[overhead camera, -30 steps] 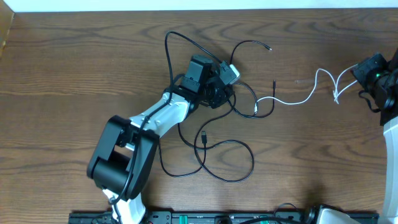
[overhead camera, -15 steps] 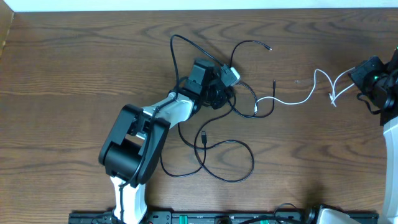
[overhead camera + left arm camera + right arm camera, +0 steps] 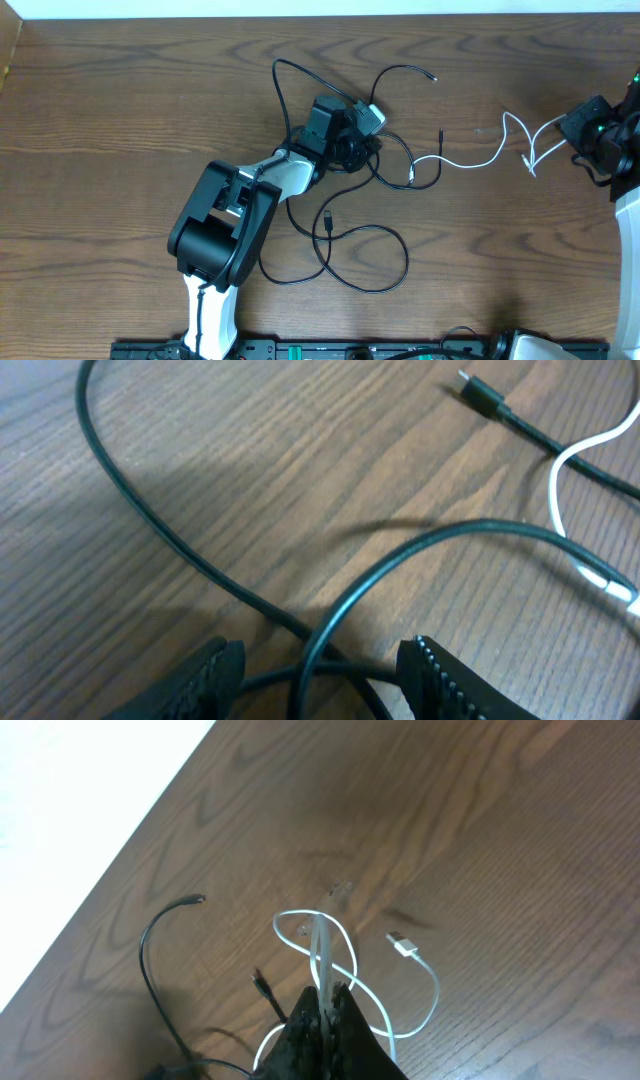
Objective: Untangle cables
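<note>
Black cables (image 3: 345, 235) lay knotted at the centre of the wooden table (image 3: 120, 90), with a white cable (image 3: 480, 160) trailing toward 3 o'clock, where your right gripper (image 3: 325, 995) was clamped on its loop. Your left gripper (image 3: 320, 665) hovered over the knot, its jaws apart astride black strands and pinching neither. A harder pull on the white one would likely cinch the knot or drag it along. No containers were in view.

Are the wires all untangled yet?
Not yet. Partly done: the white cable lies stretched to the right, only its far end among the black cables. In hand: the right gripper is shut on it, and the left gripper sits open over the black ones. Left: they cross each other and need separating.
</note>
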{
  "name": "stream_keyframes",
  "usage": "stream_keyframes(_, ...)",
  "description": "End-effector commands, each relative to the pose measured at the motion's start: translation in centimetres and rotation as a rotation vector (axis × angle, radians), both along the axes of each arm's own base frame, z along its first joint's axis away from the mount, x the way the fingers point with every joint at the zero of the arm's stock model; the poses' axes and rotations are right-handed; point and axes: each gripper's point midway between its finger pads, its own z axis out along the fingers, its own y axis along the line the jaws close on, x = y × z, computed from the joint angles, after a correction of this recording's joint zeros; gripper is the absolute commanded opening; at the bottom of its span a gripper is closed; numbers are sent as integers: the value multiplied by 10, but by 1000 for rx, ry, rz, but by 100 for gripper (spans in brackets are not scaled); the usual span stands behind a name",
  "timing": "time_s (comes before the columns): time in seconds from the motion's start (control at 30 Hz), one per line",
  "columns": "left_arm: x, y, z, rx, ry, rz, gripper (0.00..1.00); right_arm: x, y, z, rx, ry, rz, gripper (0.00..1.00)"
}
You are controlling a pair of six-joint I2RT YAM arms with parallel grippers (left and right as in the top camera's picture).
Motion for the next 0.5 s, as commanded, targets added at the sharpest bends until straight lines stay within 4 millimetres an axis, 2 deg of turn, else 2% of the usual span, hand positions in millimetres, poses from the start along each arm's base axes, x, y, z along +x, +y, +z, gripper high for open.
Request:
stream_keyframes(0.0, 1, 1, -10, -15, 37, 36, 55, -2, 5, 6, -13, -8, 30, 1)
stream_keyframes(0.13, 3, 0, -15, -36, 61, 62, 54, -5, 6, 3, -14, 8, 36, 1)
stream_keyframes(0.2, 1, 1, -20, -35, 76, 67, 50, -6, 6, 2, -12, 13, 36, 1)
stream_keyframes(0.3, -1, 2, -24, -30, 96, 73, 36, -6, 6, 2, -12, 15, 36, 1)
stream_keyframes(0.4, -4, 3, -28, -20, 114, 73, 19, -6, 6, 2, -12, 16, 36, 1)
stream_keyframes(0.43, -5, 4, -29, -16, 121, 74, 10, -6, 6, 2, -12, 16, 36, 1)
stream_keyframes(0.47, -6, 4, -29, -13, 126, 74, 8, -6, 6, 2, -12, 16, 36, 1)
